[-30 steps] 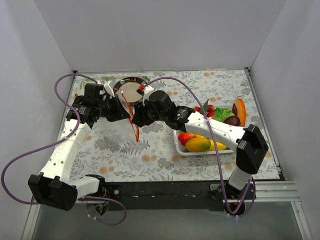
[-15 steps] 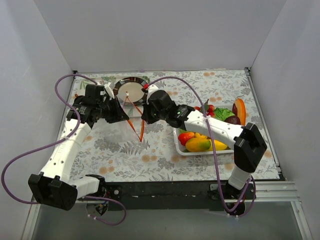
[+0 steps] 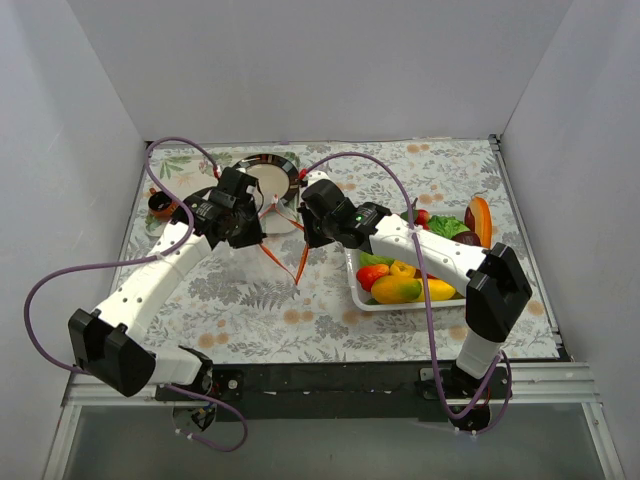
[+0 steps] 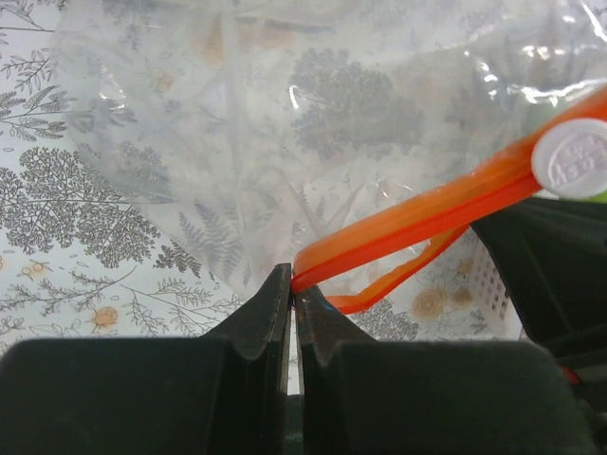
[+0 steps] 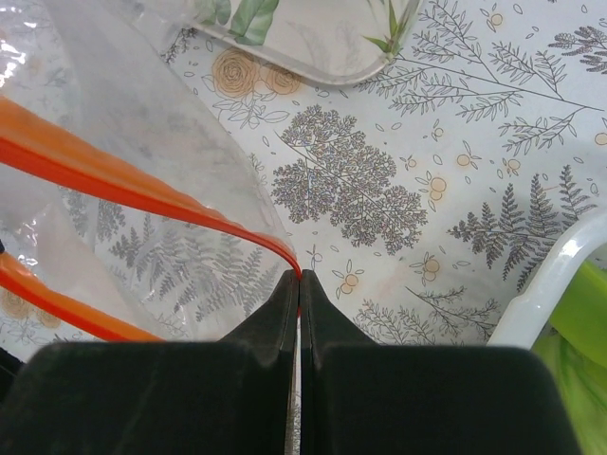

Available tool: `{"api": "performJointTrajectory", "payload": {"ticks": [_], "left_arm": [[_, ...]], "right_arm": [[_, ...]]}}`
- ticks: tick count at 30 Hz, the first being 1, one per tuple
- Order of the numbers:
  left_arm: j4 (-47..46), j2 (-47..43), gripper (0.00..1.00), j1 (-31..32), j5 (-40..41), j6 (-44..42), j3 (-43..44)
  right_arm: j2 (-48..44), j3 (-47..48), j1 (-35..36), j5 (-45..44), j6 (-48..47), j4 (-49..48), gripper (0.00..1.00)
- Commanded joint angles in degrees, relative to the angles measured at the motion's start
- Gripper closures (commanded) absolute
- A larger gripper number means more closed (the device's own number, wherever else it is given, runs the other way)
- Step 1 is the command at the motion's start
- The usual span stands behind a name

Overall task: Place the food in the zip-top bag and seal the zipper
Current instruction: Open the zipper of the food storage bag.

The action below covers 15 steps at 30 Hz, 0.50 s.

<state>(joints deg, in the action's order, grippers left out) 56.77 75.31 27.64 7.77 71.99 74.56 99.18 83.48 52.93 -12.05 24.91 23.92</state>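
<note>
Where the two grippers meet, toward the far middle of the table, the zip-top bag [image 4: 285, 114] hangs between them, its mouth parted and no food inside that can be seen. The zipper [image 4: 417, 216] shows as two orange-red strips sagging apart in a loop, with a white slider [image 4: 572, 158] near the left gripper. The left gripper [image 4: 291, 284] has its jaws pressed together on one side of the bag's mouth. The right gripper [image 5: 298, 282] is likewise pinched tight on the other side.

The left arm rises from its base at the near left and slants up toward the centre, wrist turned inward. The right arm stands up from the near right, bends at a high elbow, and runs its forearm leftward over the white basket [image 5: 545, 284].

The food [image 3: 396, 290] lies in that basket at the right of the table: yellow, red, green, purple and orange pieces, well apart from the bag. The right forearm covers part of the basket and some pieces.

From above, the clear film almost vanishes against the flower-print cloth [image 3: 250, 310], so only the orange strips mark the bag, and its lower edge cannot be traced. A round dish [image 3: 268, 180] sits just beyond the grippers.
</note>
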Motion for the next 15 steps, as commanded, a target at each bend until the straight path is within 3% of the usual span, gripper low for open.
{"api": "performJointTrajectory", "payload": {"ticks": [1, 5, 9, 12, 15], "left_arm": [[2.37, 1.50, 1.00, -0.13, 6.02, 9.19, 4.44], [6.06, 3.96, 1.00, -0.13, 7.26, 17.12, 7.25], [10.27, 6.95, 1.00, -0.22, 8.84, 18.11, 10.15], [14.04, 10.63, 1.00, -0.22, 8.74, 14.40, 13.76], [11.10, 9.34, 1.00, -0.13, 7.62, 14.50, 11.15]], "right_arm": [[-0.47, 1.24, -0.02, -1.04, 0.05, 0.33, 0.99], [-1.26, -0.24, -0.54, -0.43, 0.49, 0.07, 0.99], [-3.11, -2.70, -0.98, 0.63, 0.85, -1.59, 0.97], [-4.07, -3.50, -1.07, 1.59, 0.93, -2.47, 0.89], [-4.43, -3.24, -1.07, 2.39, 1.20, -2.22, 0.72]]}}
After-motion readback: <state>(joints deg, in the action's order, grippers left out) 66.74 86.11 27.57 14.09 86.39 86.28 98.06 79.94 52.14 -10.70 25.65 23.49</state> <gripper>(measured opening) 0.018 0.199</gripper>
